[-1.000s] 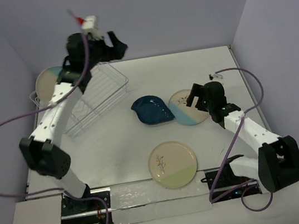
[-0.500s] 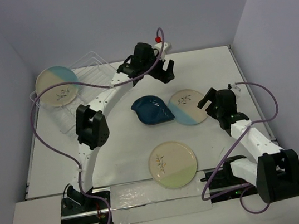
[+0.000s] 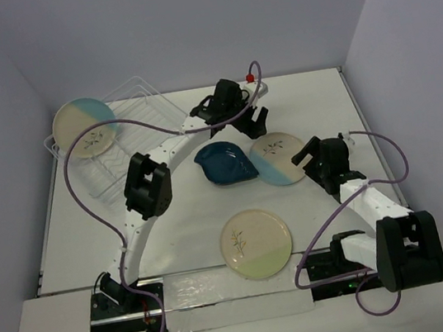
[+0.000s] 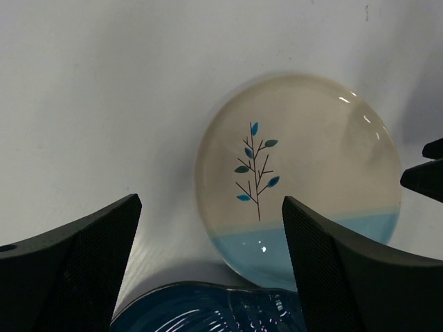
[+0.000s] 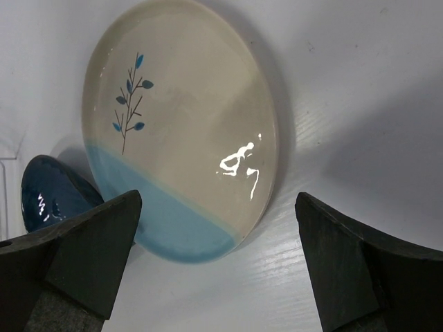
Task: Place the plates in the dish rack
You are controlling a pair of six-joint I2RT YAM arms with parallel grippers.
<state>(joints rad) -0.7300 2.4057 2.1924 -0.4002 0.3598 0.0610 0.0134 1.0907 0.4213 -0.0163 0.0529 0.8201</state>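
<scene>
A beige plate with a light-blue section point(image 3: 279, 157) lies flat on the table, right of the dark-teal leaf plate point(image 3: 225, 163). My left gripper point(image 3: 254, 121) hovers open just behind it. Its wrist view shows that plate point(image 4: 297, 173) and the teal plate's rim point(image 4: 208, 308) between the open fingers. My right gripper point(image 3: 303, 152) is open and empty at the plate's right edge point(image 5: 180, 124). A second beige-blue plate point(image 3: 82, 128) stands in the clear dish rack point(image 3: 140, 95) at the back left. The cream plate with a green section point(image 3: 255, 243) lies near the front.
Purple cables loop from both arms over the table. The left arm's elbow point(image 3: 148, 185) hangs between the rack and the teal plate. Walls close the table at the back and on both sides.
My left arm has swung from above the rack to the right and down, over the beige-blue plate. The rack still sits at the back left. My right gripper shifted slightly along that plate's edge.
</scene>
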